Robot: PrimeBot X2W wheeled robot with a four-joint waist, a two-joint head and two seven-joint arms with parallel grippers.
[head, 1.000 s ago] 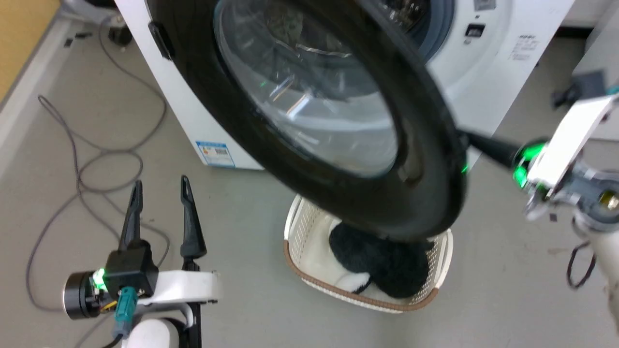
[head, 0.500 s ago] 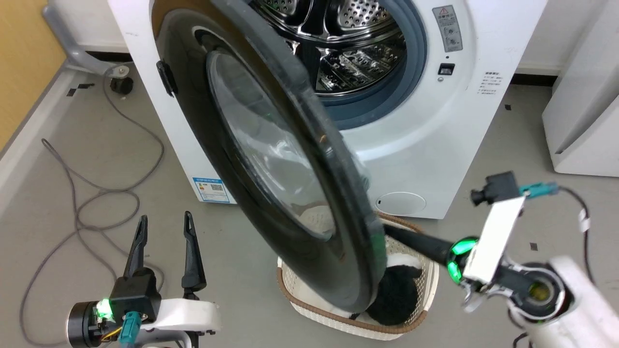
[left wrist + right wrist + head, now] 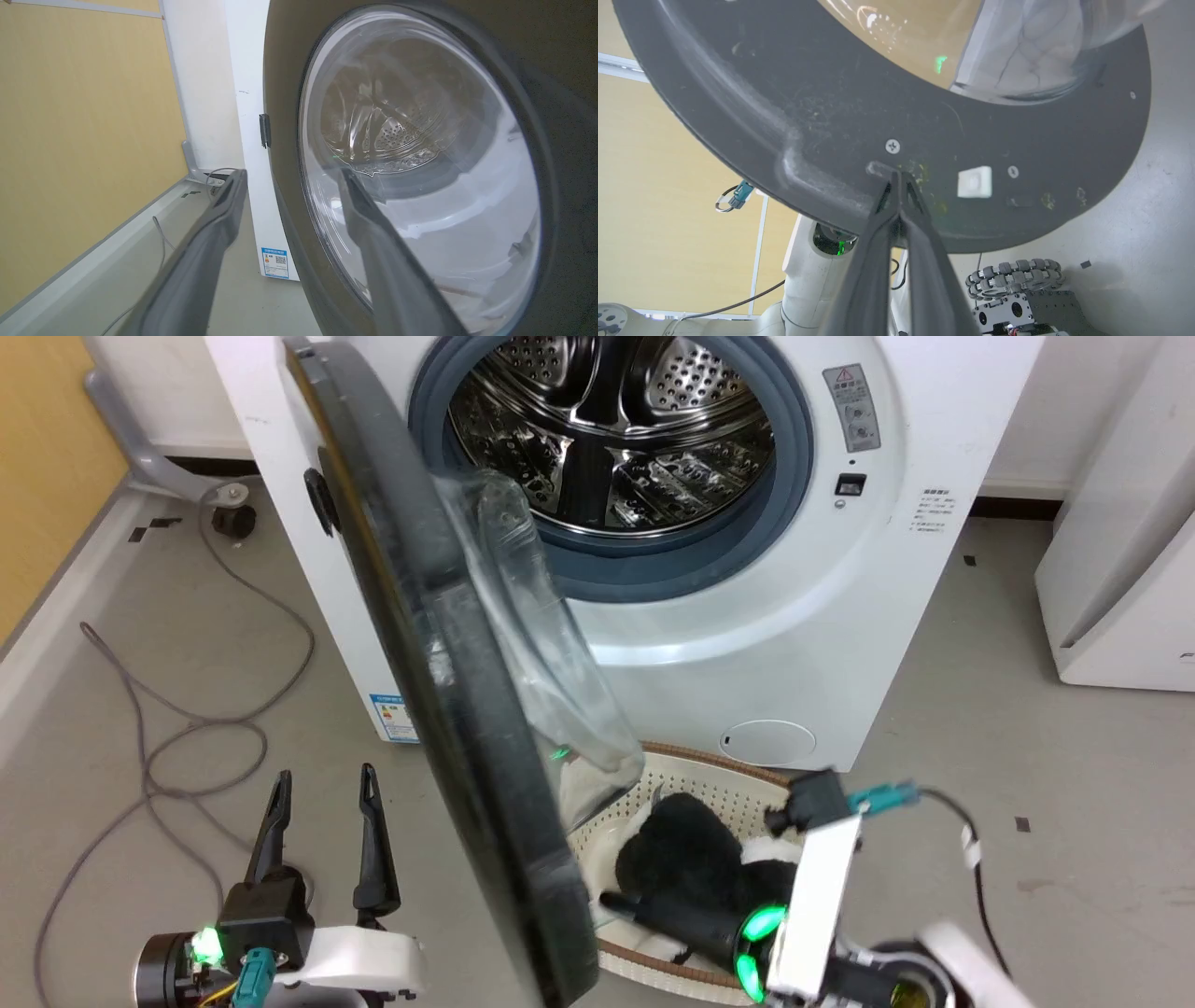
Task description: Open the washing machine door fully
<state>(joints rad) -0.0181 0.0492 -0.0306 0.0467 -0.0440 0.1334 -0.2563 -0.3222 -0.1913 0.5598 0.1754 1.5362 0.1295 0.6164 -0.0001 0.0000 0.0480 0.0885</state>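
Observation:
The washing machine door (image 3: 448, 663) stands edge-on in the head view, swung well away from the white washing machine (image 3: 794, 644), whose steel drum (image 3: 616, 439) lies exposed. Its clear glass bowl (image 3: 551, 691) bulges to the right. My right gripper (image 3: 607, 901) is shut, and its tips touch the door's inner black face (image 3: 831, 116) near the lower rim, beside a screw; the same gripper (image 3: 896, 175) shows from its wrist. My left gripper (image 3: 324, 777) stands open at the lower left, just left of the door. From its wrist, the left gripper (image 3: 293, 173) faces the door's outer glass (image 3: 420, 163).
A white laundry basket (image 3: 709, 784) holding black and white cloth (image 3: 681, 863) sits on the floor under the door's swing, below the drum. A grey cable (image 3: 187, 747) loops on the floor at left. A white appliance (image 3: 1120, 569) stands at right, a yellow wall (image 3: 47, 476) at left.
The door has swung leftward from facing the camera to edge-on, uncovering the drum. My right gripper moved down and left with it. The head camera has shifted too; the left gripper stayed open.

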